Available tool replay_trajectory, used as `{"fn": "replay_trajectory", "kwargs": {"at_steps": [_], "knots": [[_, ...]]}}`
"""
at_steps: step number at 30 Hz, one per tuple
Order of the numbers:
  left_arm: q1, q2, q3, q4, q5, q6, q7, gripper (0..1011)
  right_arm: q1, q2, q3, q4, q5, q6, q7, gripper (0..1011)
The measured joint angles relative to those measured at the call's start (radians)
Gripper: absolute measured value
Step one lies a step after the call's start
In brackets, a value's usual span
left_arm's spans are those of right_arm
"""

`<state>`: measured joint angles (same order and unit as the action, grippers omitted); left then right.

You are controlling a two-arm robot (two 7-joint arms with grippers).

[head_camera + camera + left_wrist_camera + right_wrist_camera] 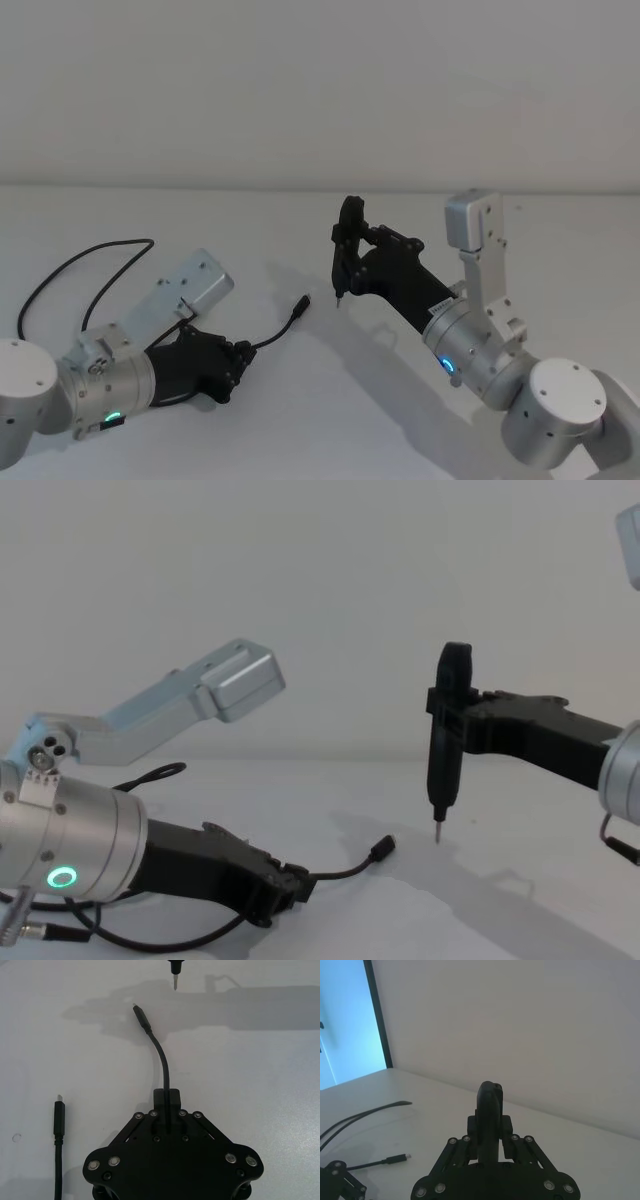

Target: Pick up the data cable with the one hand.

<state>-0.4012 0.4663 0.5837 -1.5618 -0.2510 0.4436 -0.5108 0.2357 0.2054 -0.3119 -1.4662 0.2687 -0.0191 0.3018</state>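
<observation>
Data cable [163, 1060]: thin, black, loosely curved

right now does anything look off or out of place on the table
Nothing looks damaged or spilled. One odd detail: the left gripper is shut on the data cable a little behind its plug, so that end juts forward, close to the metal tip of the stick tool in the right gripper.
</observation>
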Motion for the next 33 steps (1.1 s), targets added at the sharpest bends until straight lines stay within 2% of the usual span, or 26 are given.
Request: {"fn": "replay_trajectory", "kwargs": {"at_steps": [33], "knots": [[0.0,0.0,0.0,0.0,0.0,0.0,0.0,50,0.088,-0.048,-0.057,0.132,-0.013,-0.063,0.035,274]]}}
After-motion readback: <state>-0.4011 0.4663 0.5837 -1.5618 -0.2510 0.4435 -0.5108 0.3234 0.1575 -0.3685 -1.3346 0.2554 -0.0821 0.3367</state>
